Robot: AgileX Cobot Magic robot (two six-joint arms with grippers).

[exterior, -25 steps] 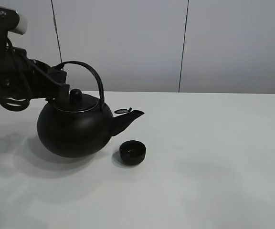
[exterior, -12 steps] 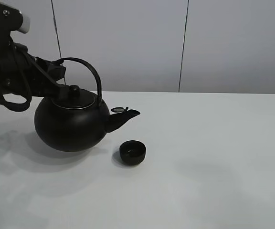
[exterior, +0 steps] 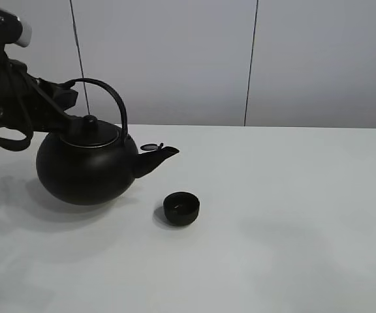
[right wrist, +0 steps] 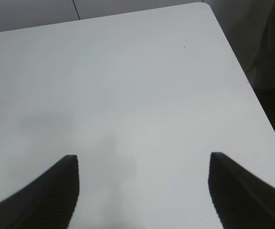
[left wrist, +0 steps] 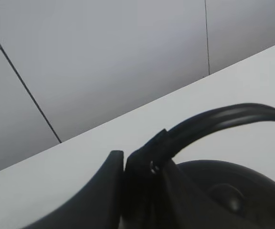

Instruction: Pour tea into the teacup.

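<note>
Clamping handle low at end away from spout, L gripper is pinched tight on it. R gripper has jaws apart, nothing between, over bare table. Kettle looks heavy, rigid, prob. cast iron; off-centre hold, so expect swing w/ tilt. Teacup small, light, easy to knock; sits near kettle on spout side, spout short of rim. L arm reaches in from left edge, wrist approx. level.

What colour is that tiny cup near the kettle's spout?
The teacup is plain matte black, without any pattern; the exterior high view shows it best.
</note>
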